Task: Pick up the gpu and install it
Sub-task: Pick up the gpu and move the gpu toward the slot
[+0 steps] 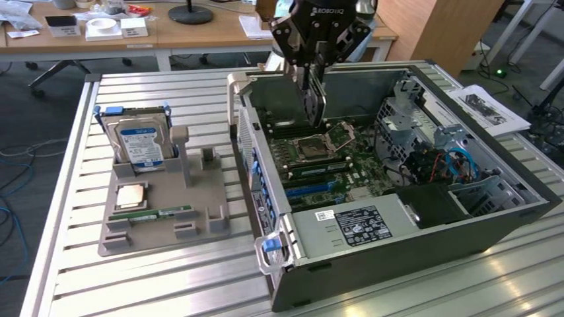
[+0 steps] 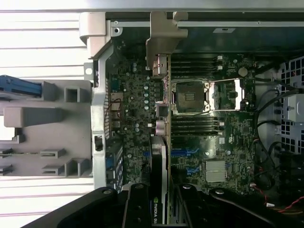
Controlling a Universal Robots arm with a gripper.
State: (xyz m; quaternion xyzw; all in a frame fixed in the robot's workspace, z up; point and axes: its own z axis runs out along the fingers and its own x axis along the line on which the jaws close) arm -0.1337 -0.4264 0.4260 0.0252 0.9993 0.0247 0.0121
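Note:
The gpu [image 1: 314, 99] is a thin dark card, seen edge-on and hanging upright over the motherboard [image 1: 357, 158] inside the open computer case [image 1: 493, 224]. My gripper [image 1: 316, 66] is shut on its upper edge. In the wrist view the gpu [image 2: 160, 142] runs as a slim strip from between my fingers [image 2: 137, 209] to its silver end bracket [image 2: 164, 35] near the case wall at the picture's top. It lies beside the processor socket [image 2: 190, 97]. The card's lower edge stands above the board, and whether it touches a slot cannot be made out.
A grey holder tray [image 1: 203, 224] stands at the exterior view's left of the case. It carries an upright hard drive [image 1: 141, 142], a processor chip [image 1: 131, 193] and a green memory stick [image 1: 163, 213]. Cables and a drive cage [image 1: 432, 158] crowd the case's right side. Everything rests on a slatted aluminium table [image 1: 158, 284].

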